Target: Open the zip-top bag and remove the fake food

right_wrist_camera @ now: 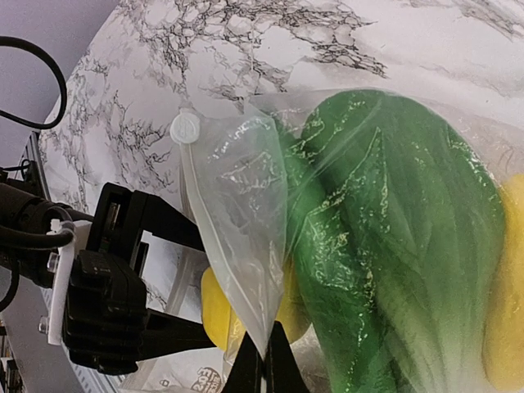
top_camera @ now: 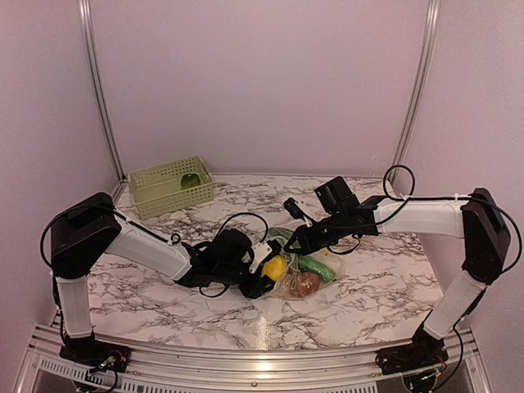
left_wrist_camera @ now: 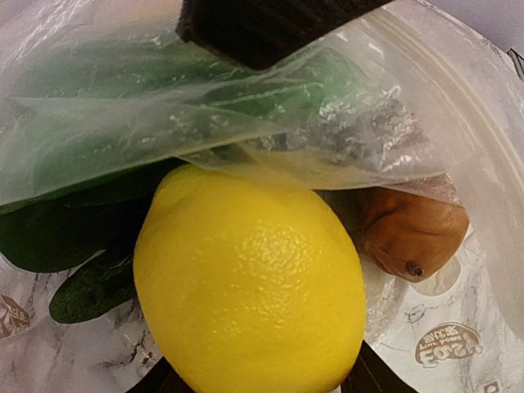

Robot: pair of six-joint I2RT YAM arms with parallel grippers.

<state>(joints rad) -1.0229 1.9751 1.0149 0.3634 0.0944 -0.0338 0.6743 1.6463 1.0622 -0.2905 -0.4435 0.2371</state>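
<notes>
Zip-top bag [top_camera: 321, 281] lies on the marble bench [top_camera: 393, 286] between both hands. Right hand [right_wrist_camera: 263, 370] pinches a flap of its clear film. Left hand [top_camera: 272, 274] is part open around the yellow lemon [left_wrist_camera: 250, 286] at the bag's mouth, with a green leaf vegetable [right_wrist_camera: 401, 246] beyond its fingertips.

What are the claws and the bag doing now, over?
Left claw part open around the lemon, at mouth of the zip-top bag. Right claw pinching the bag's edge. Green vegetable, brown piece inside. Nothing blocking.
</notes>
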